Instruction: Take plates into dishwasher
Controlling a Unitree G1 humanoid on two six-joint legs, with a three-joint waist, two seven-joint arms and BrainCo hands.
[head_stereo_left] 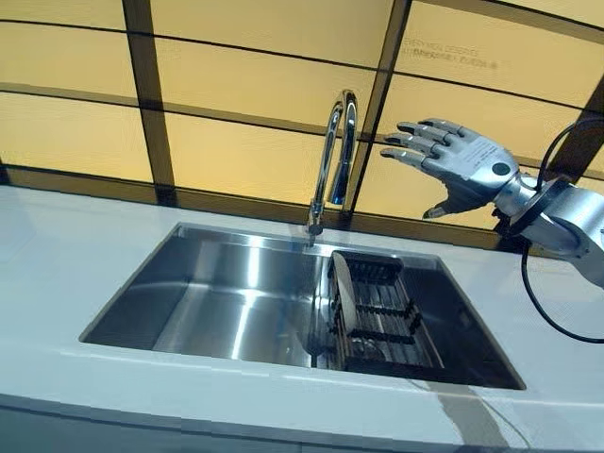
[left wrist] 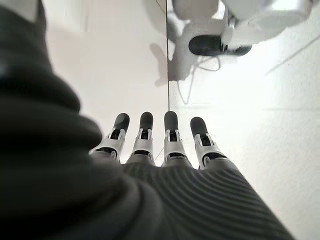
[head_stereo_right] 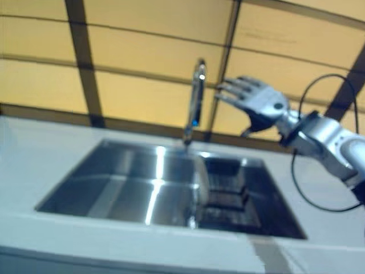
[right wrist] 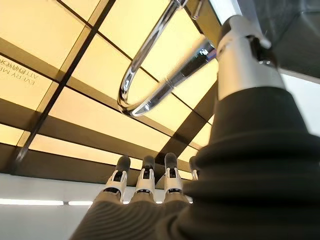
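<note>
One grey plate [head_stereo_left: 343, 293] stands on edge at the left end of a black dish rack [head_stereo_left: 389, 319] in the right half of the steel sink [head_stereo_left: 217, 283]. My right hand [head_stereo_left: 461, 166] is raised in the air to the right of the tap [head_stereo_left: 335, 151], well above the rack, open with its fingers spread and nothing in it. In the right wrist view its straight fingers [right wrist: 145, 182] point toward the tap [right wrist: 150, 65]. My left hand [left wrist: 145, 145] shows only in the left wrist view, open and holding nothing, hanging over a pale floor. No dishwasher is in view.
The sink is set in a white counter [head_stereo_left: 57, 274] that runs to both sides and along the front. A yellow panelled wall [head_stereo_left: 236, 94] with dark frames stands right behind the tap. The sink's left half holds nothing.
</note>
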